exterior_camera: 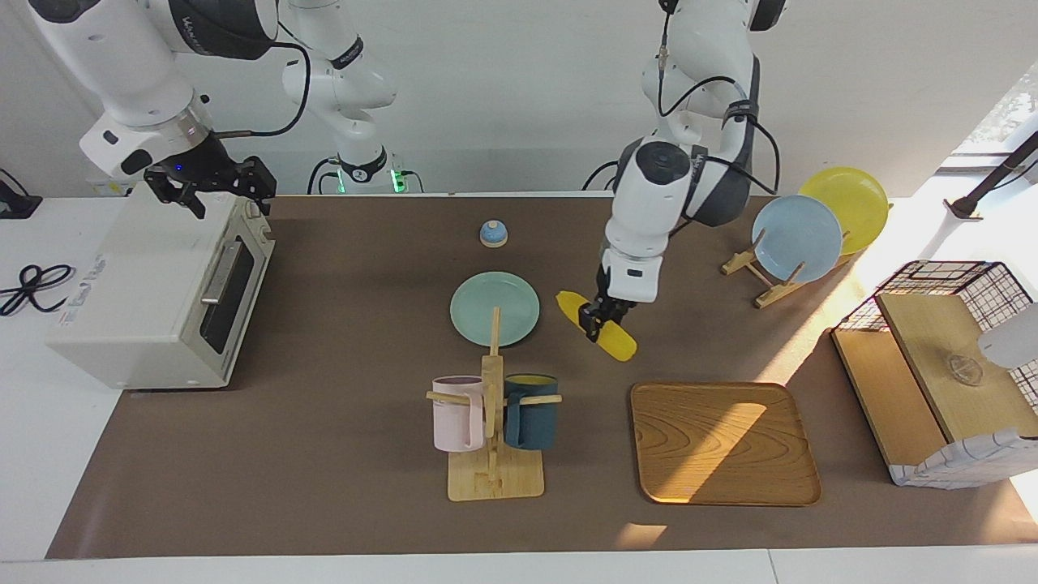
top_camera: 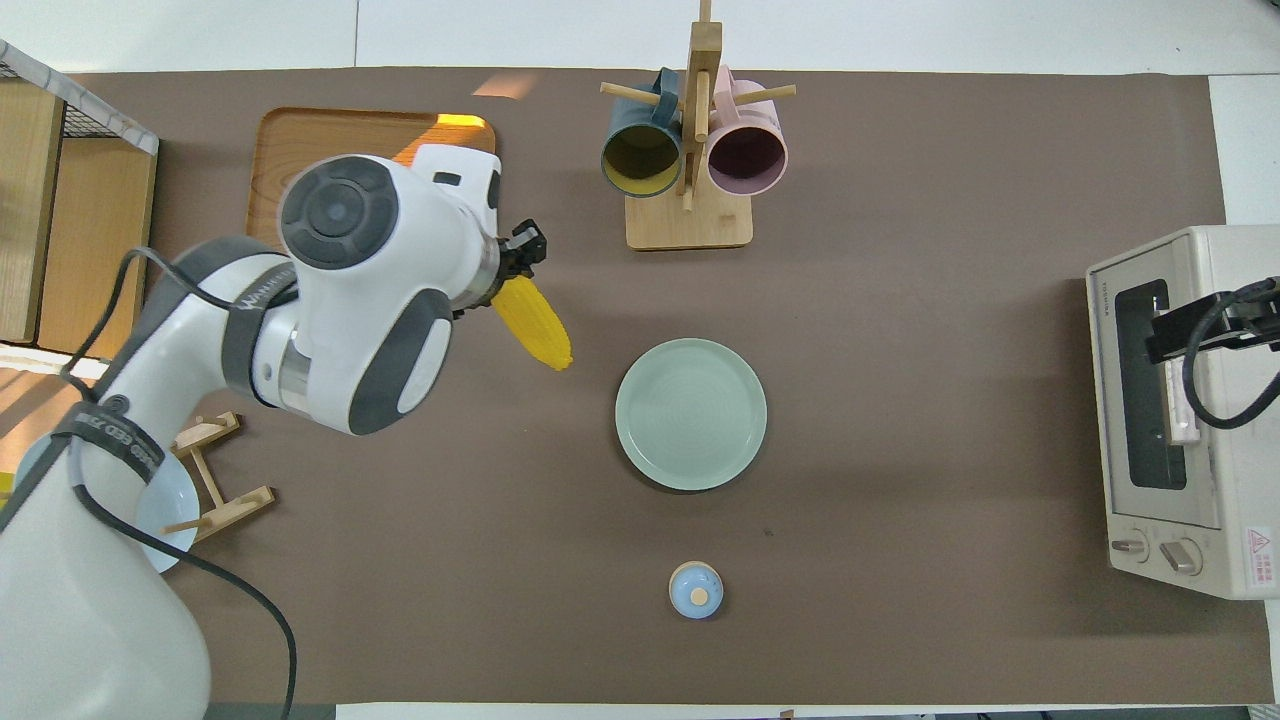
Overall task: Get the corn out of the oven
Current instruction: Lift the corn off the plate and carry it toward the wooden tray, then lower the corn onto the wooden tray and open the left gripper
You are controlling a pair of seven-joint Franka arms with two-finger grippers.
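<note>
The yellow corn is out of the oven and hangs slanted, low over the brown mat, between the green plate and the wooden tray. My left gripper is shut on the middle of the corn, pointing down. I cannot tell whether the corn's lower end touches the mat. The white oven stands at the right arm's end of the table with its glass door shut. My right gripper hovers open over the oven's top, near the door's upper edge, holding nothing.
A green plate lies mid-table beside the corn. A mug rack holds a pink and a blue mug. A wooden tray, a plate rack, a wire basket box and a small blue lid are around.
</note>
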